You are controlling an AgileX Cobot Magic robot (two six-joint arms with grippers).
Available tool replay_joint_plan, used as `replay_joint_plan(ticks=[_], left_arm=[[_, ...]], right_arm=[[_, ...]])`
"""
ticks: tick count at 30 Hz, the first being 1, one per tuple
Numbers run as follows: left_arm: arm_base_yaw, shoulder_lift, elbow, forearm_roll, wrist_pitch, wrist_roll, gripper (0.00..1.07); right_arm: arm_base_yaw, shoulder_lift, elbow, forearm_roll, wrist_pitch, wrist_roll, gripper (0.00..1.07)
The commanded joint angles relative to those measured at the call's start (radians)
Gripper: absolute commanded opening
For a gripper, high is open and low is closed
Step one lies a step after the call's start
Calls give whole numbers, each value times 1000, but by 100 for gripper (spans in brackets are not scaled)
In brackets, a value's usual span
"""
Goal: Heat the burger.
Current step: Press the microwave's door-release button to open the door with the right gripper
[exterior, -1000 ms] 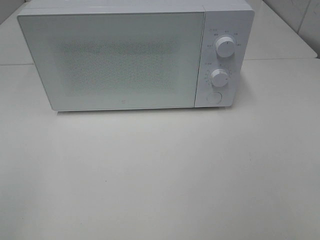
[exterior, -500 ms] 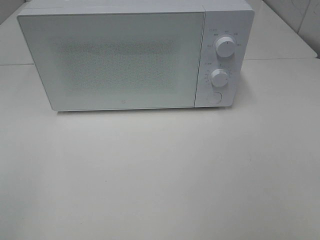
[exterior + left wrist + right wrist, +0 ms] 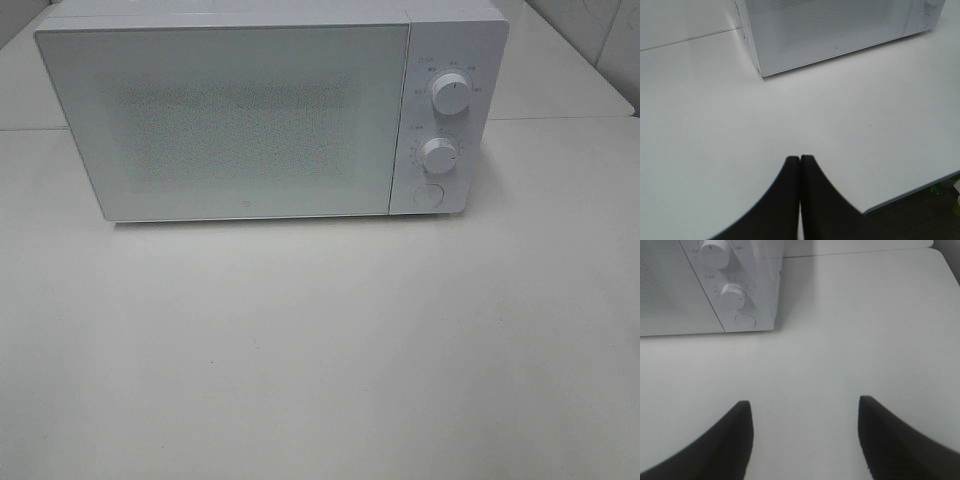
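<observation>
The burger is out of view in every frame. A white microwave (image 3: pixel 270 115) stands at the back of the table with its door (image 3: pixel 225 120) shut. Neither gripper appears in the exterior high view. In the left wrist view my left gripper (image 3: pixel 800 159) hovers over bare table in front of the microwave's (image 3: pixel 840 30) left corner, its dark fingers pressed together with nothing between them. In the right wrist view my right gripper (image 3: pixel 805 407) stands open and empty over the table, off the microwave's (image 3: pixel 710 285) control-panel corner.
The microwave's panel carries two white dials (image 3: pixel 449 95) (image 3: pixel 439 155) and a round button (image 3: pixel 428 196) below them. The white table (image 3: pixel 320 350) has a seam running behind the microwave and a front edge (image 3: pixel 910 192) near the left gripper.
</observation>
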Motion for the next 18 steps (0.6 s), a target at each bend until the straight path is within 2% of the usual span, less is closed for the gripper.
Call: replay_joint_plan(ticks=[1, 4, 6, 7, 9, 12, 14, 18], left_arm=[[3, -21, 2, -2, -15, -6, 0], [3, -21, 2, -2, -15, -6, 0], [3, -21, 2, -2, -15, -6, 0], [3, -21, 2, -2, -15, -6, 0], [3, -21, 2, -2, -15, -6, 0], [3, -21, 2, -2, -15, -6, 0], [3, -21, 2, -2, -15, -6, 0], [3, -21, 2, -2, -15, -6, 0]], right_arm=[[-3, 57, -3, 0, -90, -17, 58], [-3, 132, -3, 0, -189, -17, 52], [-3, 211, -3, 0, -295, -17, 42], [-3, 211, -3, 0, -295, -17, 42], [-3, 299, -3, 0, -434, -17, 24], [-3, 323, -3, 0, -468, -17, 19], [-3, 412, -3, 0, -588, -11, 0], [-3, 479, -3, 0, -678, -11, 0]])
